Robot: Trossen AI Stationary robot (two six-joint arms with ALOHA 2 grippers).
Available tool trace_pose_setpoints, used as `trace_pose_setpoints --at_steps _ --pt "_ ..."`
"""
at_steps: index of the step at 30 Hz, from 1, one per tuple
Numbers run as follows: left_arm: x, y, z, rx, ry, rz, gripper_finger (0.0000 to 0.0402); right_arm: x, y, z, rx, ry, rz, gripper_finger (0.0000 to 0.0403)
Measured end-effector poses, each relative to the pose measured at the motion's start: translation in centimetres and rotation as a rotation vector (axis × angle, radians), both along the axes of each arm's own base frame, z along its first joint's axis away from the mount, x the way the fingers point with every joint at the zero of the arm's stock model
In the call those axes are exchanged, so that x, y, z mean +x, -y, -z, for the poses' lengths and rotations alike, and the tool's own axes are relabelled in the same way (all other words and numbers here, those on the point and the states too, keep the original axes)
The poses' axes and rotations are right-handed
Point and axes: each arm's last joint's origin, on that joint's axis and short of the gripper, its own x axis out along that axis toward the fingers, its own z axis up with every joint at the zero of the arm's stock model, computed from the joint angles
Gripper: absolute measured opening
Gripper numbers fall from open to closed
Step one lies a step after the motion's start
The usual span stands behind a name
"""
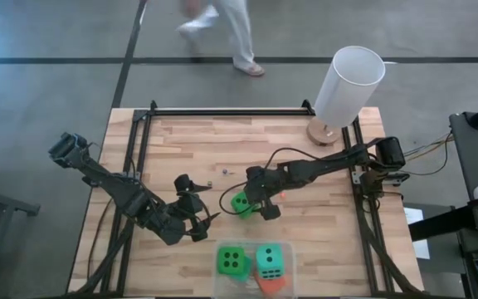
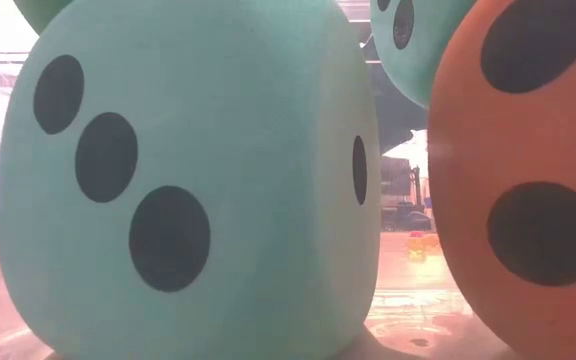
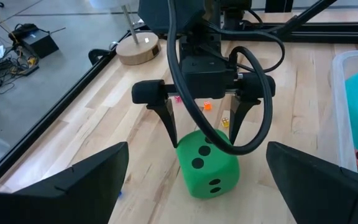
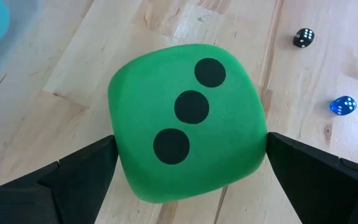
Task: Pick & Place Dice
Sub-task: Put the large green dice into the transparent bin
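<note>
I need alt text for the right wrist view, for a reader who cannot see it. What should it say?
A large green die, three black pips on its top face, sits on the wooden table between the two dark fingers of the open right gripper. Two much smaller dice, a small black die and a small blue die, lie on the wood farther off.

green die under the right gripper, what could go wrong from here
1. The right gripper straddles the green die with fingers open. The die looks soft, so an off-centre squeeze could make it twist or pop out.
2. Small black and blue dice lie loose nearby; a sliding die could knock them.
3. The clear bin already holds a green, a teal and an orange die, so a drop may bounce off.
</note>
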Motion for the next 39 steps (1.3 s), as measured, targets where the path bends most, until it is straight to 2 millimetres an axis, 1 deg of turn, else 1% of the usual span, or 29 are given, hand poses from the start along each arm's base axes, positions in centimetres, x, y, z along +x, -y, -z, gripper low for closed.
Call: trace_pose_setpoints --at_steps 27,39 --pt "0.0 0.01 0.01 0.0 0.0 0.0 0.0381 0.04 -0.04 -0.06 0.003 0.007 0.002 0.0399" --pt "0.01 0.0 0.01 0.0 0.0 0.0 0.0382 0.03 -0.05 -0.11 0.002 0.008 0.0 0.0356"
